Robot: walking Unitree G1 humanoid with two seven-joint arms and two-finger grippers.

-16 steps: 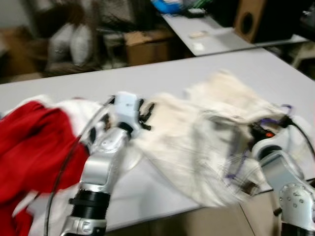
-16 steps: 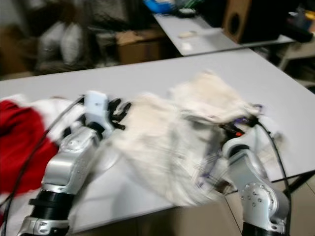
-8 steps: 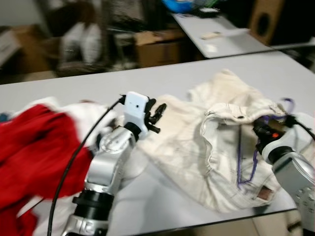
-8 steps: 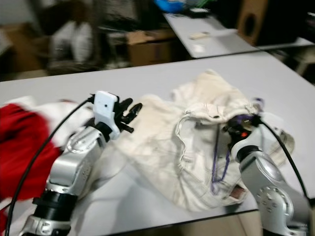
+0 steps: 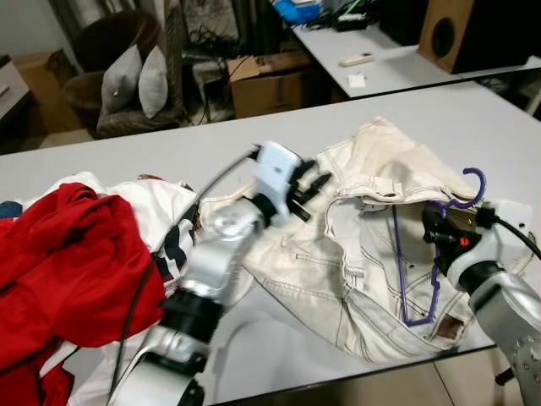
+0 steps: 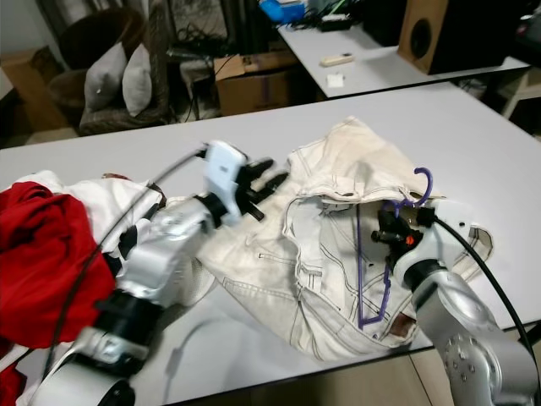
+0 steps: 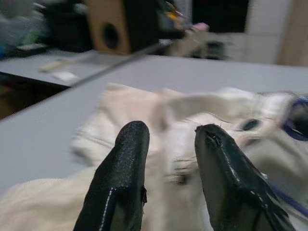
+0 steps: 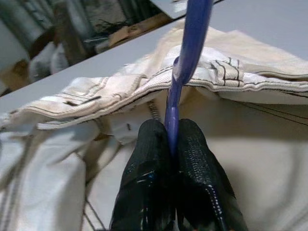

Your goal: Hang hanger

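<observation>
One purple hanger [image 5: 423, 254] pinched in right tool [image 8: 172, 144]; left tool [image 7: 168, 168] spread above one pr jeans [image 5: 355, 254].

The left arm [image 5: 211, 262] is showing a silver, rounded shell with a black band near its base and a white block at the wrist, a black cable trailing along it. The right arm [image 5: 499, 300] is showing silver casing with small screws. Each tool [image 7: 168, 159] is wearing long, textured black fingers [image 8: 195, 159].

Hanger [image 5: 427, 254] on trousers [image 5: 355, 245], clothes pile [image 5: 68, 271] left.
</observation>
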